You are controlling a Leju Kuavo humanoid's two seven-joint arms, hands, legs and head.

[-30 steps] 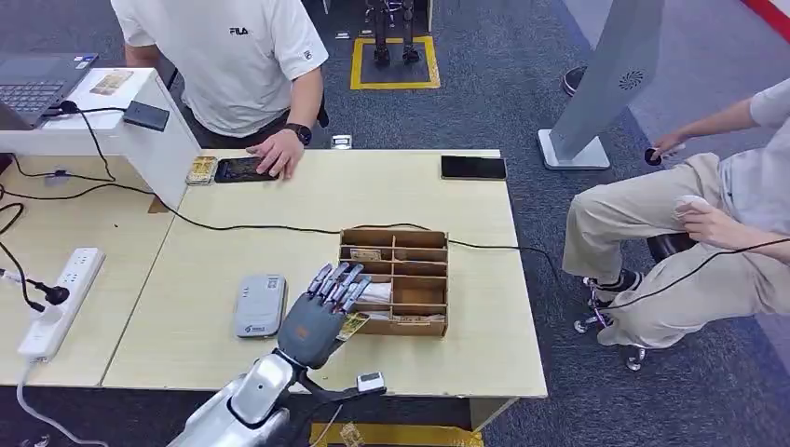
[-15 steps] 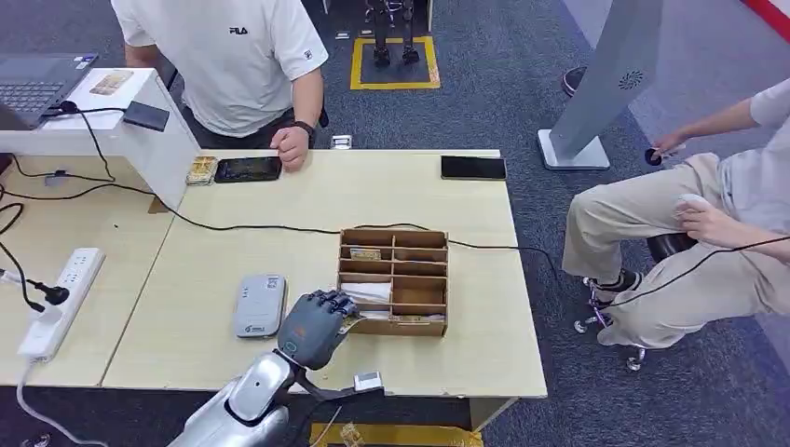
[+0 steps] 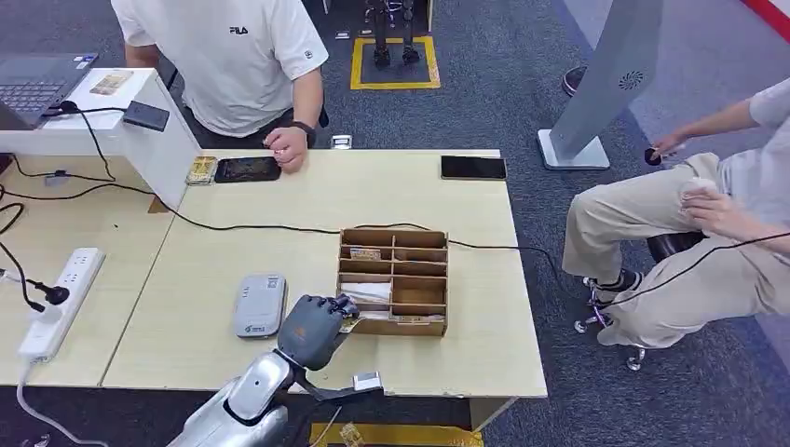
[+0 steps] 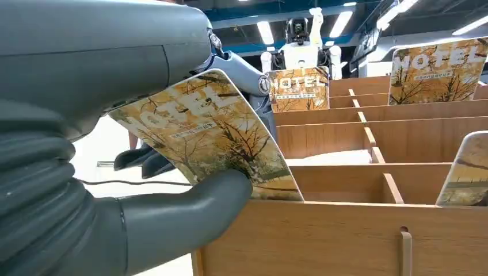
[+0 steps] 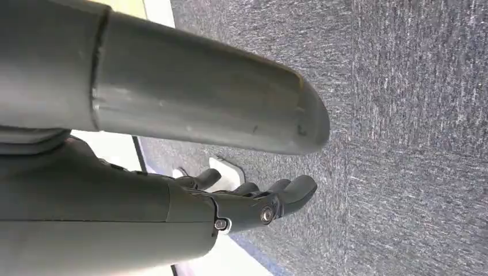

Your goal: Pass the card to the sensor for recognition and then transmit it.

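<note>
The robot's left hand (image 3: pixel 315 328) had its fingers and thumb pinched on a hotel key card (image 4: pixel 210 135), right at the near left corner of the wooden card rack (image 3: pixel 418 327) on the table (image 3: pixel 307 200). From the wrist camera the card looked tilted, its lower edge level with the rack's front wall, so I couldn't tell whether it was fully free of its slot. More cards (image 4: pixel 438 72) stood in the rows behind. The right hand (image 5: pixel 253 201) hung by the robot's side over the carpet, fingers loosely apart and holding nothing.

As I judged it, only the pick-up was done. The grey sensor (image 3: pixel 259 304) lay just beside the hand, to its left, nothing on it. Presenting the card there and handing it on, perhaps to the person (image 3: pixel 228 56) across the table, remained.
</note>
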